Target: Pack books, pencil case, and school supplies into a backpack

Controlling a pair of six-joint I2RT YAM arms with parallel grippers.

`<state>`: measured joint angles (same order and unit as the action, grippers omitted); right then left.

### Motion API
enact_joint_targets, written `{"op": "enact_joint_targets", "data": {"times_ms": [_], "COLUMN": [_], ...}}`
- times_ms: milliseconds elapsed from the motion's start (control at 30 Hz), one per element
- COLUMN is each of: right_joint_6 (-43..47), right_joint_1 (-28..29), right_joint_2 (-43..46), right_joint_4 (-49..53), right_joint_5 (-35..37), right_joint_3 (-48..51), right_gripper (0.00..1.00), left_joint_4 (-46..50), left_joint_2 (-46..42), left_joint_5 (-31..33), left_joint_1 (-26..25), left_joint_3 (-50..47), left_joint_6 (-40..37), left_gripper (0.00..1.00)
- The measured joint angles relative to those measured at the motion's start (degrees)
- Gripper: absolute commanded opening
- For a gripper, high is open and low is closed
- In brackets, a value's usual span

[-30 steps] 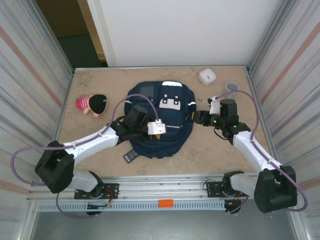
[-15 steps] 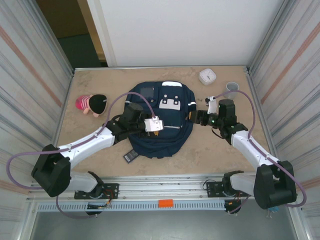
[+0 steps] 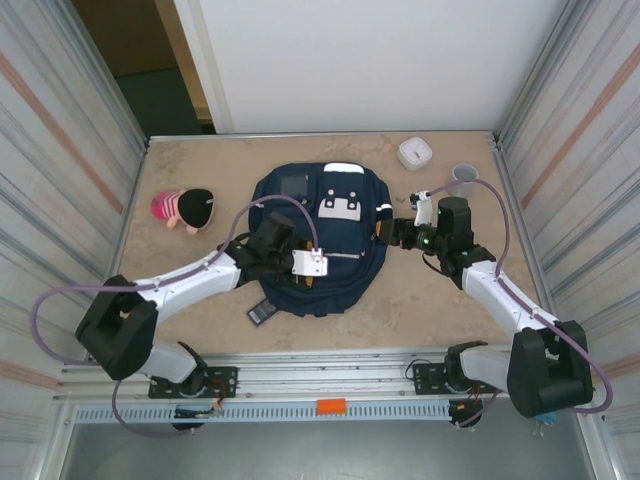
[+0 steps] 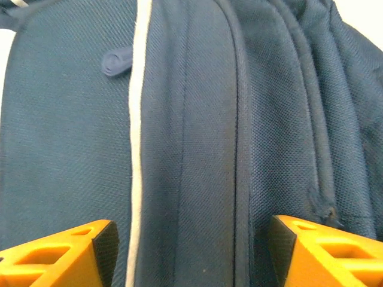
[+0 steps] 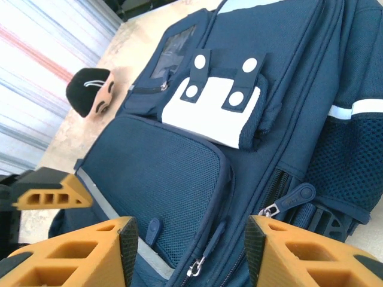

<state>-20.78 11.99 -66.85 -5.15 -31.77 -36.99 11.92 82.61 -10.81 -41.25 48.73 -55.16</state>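
Overhead: the backpack (image 3: 345,238) lies flat at the centre of the counter (image 3: 420,300), front pockets up. The left arm (image 3: 190,281) reaches in from the lower left and ends over the pack's lower-left part. The right arm (image 3: 492,283) comes from the lower right and ends at the pack's right edge.

Left wrist view: the left fingers (image 4: 60,257) stand spread at the bottom corners of the frame, holding nothing. Navy fabric and a white strip (image 4: 139,149) lie close beneath them.

Right wrist view: the right fingers (image 5: 287,251) are likewise spread and empty. The pack's white patch (image 5: 212,113) is at upper centre.

A black rectangle (image 3: 262,312) lies against the pack's lower-left edge. A plush doll (image 3: 182,208) sits at the left of the counter, well apart from the pack. A white round device (image 3: 414,152) and a grey cup (image 3: 463,177) stand at the upper right.
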Motion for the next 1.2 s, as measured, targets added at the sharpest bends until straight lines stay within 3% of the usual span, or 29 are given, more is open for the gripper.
{"op": "enact_joint_targets", "data": {"times_ms": [133,233,300,367,633,733,900,1200], "right_joint_6": [0.0,0.0,0.0,0.0,-3.7,-5.0,-6.7,-0.6], "right_joint_1": [0.0,0.0,0.0,-0.3,-3.5,-3.3,-1.8,4.2], "right_joint_2": [0.0,0.0,0.0,0.0,-5.5,-10.7,-18.2,-20.5], "right_joint_4": [0.0,0.0,0.0,-0.4,-3.8,-5.7,-9.2,-5.0], "right_joint_5": [0.0,0.0,0.0,-0.4,-9.9,-12.8,-17.4,-21.2], "right_joint_3": [0.0,0.0,0.0,0.0,-1.7,-3.9,-6.4,-9.1], "right_gripper": [0.52,0.52,0.52,0.53,0.60,0.68,0.68,0.69], "left_joint_4": [-2.5,-5.0,-7.1,-9.0,-16.3,-16.3,-16.5,-17.4], "left_joint_2": [4.0,5.0,4.6,3.0,-9.5,-10.8,-10.8,-10.8], "left_joint_5": [2.2,3.1,3.1,1.6,-10.8,-14.3,-16.2,-16.7], "left_joint_1": [-0.1,-0.3,-0.3,0.6,8.9,10.5,10.6,10.6], "left_joint_3": [0.0,-0.8,-1.7,-3.0,-12.0,-12.9,-13.0,-13.0], "left_joint_6": [0.1,1.0,2.1,3.9,10.5,11.5,11.8,12.6], "left_gripper": [0.57,0.38,0.18,0.10,0.05,0.05,0.05,0.05]}}
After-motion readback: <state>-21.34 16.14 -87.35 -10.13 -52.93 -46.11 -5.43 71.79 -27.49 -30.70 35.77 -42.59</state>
